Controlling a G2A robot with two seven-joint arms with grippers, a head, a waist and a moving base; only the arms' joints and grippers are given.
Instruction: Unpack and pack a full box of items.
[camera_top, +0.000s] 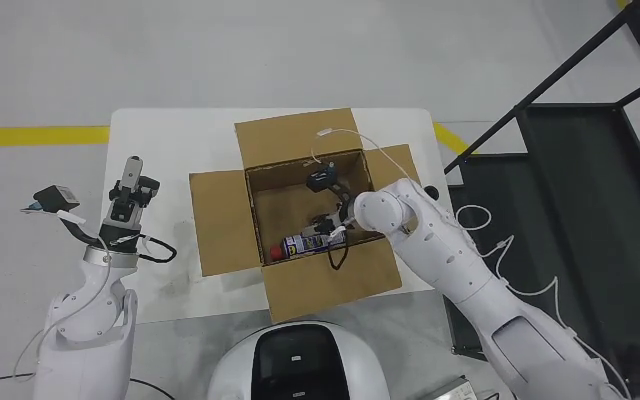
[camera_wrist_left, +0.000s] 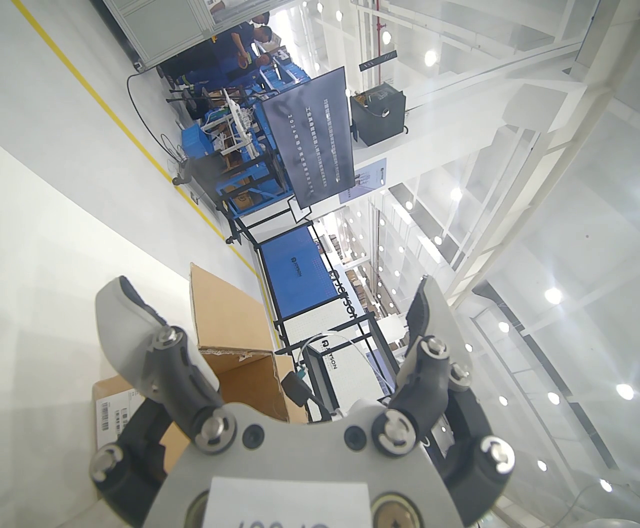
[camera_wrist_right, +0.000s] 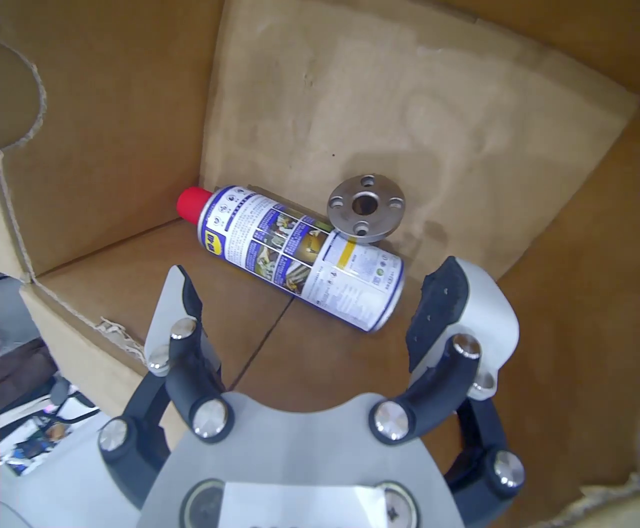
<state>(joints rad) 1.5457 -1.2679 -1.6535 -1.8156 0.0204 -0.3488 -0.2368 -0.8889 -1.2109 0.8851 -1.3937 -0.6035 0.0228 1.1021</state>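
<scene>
Currently, the cardboard box stands on the bench with its flaps folded out. A spray can lies on its side on the box floor along the near wall, red cap to the left, with a metal flange leaning on it. The right pincer hangs inside the box just above the can, spread apart and empty; the left pincer, likewise spread and empty, sits over the bench's left edge, well apart from the box.

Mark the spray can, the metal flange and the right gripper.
spray can (camera_wrist_right: 300, 255): right wrist view, mid-body label.
metal flange (camera_wrist_right: 384, 221): right wrist view, flat ring face.
right gripper (camera_wrist_right: 314, 270): right wrist view, midway between fingertips.
</scene>
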